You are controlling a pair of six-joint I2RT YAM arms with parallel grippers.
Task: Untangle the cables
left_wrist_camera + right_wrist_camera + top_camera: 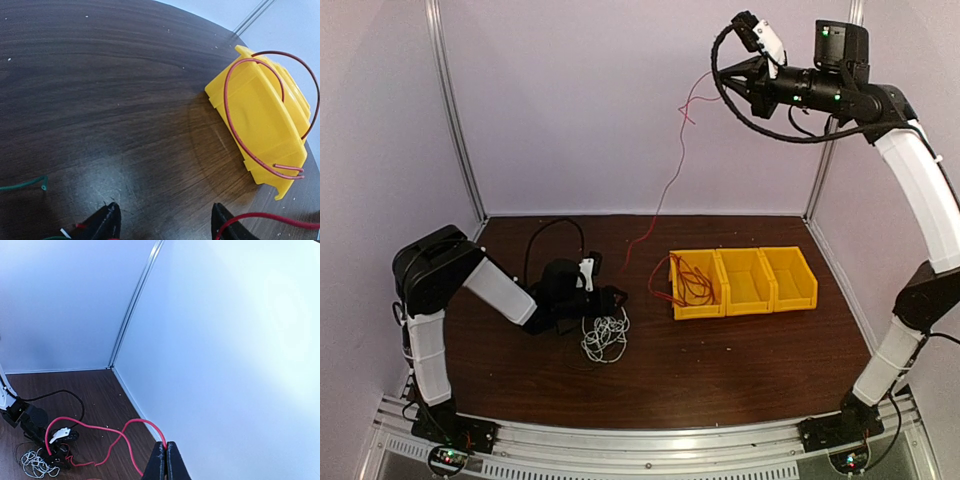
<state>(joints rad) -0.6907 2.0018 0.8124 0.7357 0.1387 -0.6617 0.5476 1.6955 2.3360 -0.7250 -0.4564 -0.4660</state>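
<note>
Work cell seen from above and from both wrists. The table [750, 370] has a dark brown wood-grain top, lightly scratched and speckled, with a soft glare patch in front of the left arm. Pale walls [600, 120] close in the back and sides, joined at the corners by slim metal posts [455, 110].

Three yellow bins [748, 280] stand touching in a row right of centre.

The right gripper [165, 447] is raised high near the back wall, its fingers pressed together on the red wire [225, 100]. From there the wire hangs down to the table, and further red loops lie in and over the leftmost bin.

The left gripper [165, 205] sits low on the table, left of the bins, with its fingers spread wide. Red wire curls beside its right finger.

The white wire [605, 335] lies in a loose clump on the table just in front of that gripper. A green wire [25, 185] end rests on the wood to its left.

A thin black loop [555, 232] arches behind the left gripper. Whether it belongs to the clump cannot be told.
</note>
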